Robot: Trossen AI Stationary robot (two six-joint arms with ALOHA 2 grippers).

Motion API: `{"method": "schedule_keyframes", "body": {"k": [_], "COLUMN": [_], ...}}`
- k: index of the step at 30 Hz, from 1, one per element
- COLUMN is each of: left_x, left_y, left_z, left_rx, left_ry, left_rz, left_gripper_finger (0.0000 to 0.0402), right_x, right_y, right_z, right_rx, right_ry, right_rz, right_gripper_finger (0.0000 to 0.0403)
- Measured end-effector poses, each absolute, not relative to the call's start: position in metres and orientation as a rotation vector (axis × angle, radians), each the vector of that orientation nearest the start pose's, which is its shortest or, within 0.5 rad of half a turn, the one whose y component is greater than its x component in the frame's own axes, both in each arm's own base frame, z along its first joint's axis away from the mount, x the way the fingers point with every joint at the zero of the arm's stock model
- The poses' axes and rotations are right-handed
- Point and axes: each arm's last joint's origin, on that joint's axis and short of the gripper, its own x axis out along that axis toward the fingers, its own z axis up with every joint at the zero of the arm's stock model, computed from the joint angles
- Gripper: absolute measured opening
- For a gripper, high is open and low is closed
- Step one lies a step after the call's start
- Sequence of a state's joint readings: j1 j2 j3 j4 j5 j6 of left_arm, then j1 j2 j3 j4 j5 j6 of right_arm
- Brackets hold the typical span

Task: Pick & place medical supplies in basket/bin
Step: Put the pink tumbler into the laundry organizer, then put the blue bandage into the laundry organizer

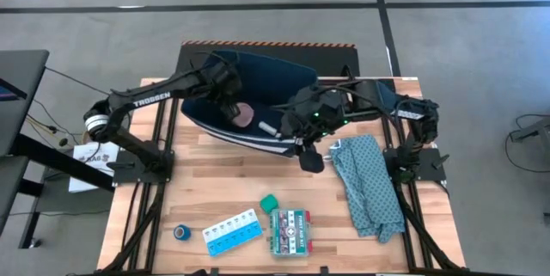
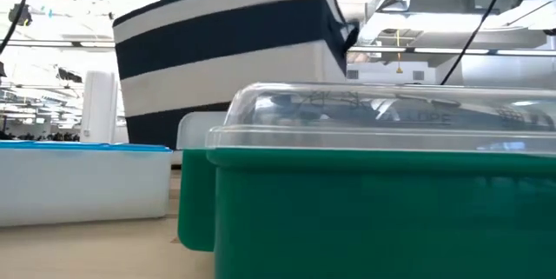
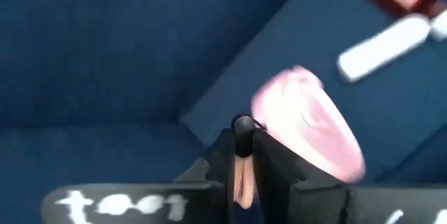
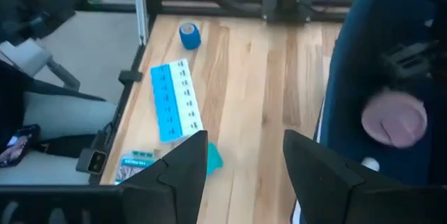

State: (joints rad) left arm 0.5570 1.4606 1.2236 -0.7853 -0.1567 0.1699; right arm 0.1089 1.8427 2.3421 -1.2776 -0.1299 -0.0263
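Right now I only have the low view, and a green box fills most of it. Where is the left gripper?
Observer: The left gripper is down inside the bin, its fingers pinched on the edge of the pink roll.
Operator: And the right one?
Observer: The right gripper hangs open over the table beside the bin, holding nothing.
Operator: What lies outside the bin?
Observer: Near the front edge are the blue tape roll, the pill organizer, a teal bit and the green-red box.
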Motion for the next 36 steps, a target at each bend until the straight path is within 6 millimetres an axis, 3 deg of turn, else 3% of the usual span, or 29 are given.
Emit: {"method": "schedule_keyframes", "body": {"k": [14, 18, 22, 26, 29, 32, 36], "left_x": [0.247, 0.250, 0.253, 0.245, 0.233, 0.224, 0.215], "left_y": [0.160, 0.159, 0.148, 0.127, 0.106, 0.083, 0.051], "left_z": [0.291, 0.323, 0.378, 0.441, 0.473, 0.486, 0.480], "left_rx": [-0.026, -0.012, -0.005, -0.026, -0.117, -0.187, -0.180], "left_ry": [1.073, 1.009, 0.889, 0.733, 0.654, 0.673, 0.838], "left_rz": [0.605, 0.612, 0.566, 0.559, 0.481, 0.333, 0.209], "left_gripper_finger": [0.0088, 0.0099, 0.0098, 0.0092, 0.0089, 0.0089, 0.0089], "right_x": [0.352, 0.352, 0.351, 0.350, 0.349, 0.347, 0.346], "right_y": [0.033, 0.032, 0.032, 0.032, 0.032, 0.032, 0.033], "right_z": [0.450, 0.450, 0.449, 0.447, 0.447, 0.445, 0.443], "right_rx": [-0.004, -0.003, -0.003, -0.003, -0.003, -0.002, -0.002], "right_ry": [0.827, 0.827, 0.840, 0.864, 0.875, 0.897, 0.919], "right_rz": [0.211, 0.210, 0.210, 0.209, 0.209, 0.209, 0.210], "right_gripper_finger": [0.0182, 0.0184, 0.0185, 0.0182, 0.0180, 0.0181, 0.0182]}}
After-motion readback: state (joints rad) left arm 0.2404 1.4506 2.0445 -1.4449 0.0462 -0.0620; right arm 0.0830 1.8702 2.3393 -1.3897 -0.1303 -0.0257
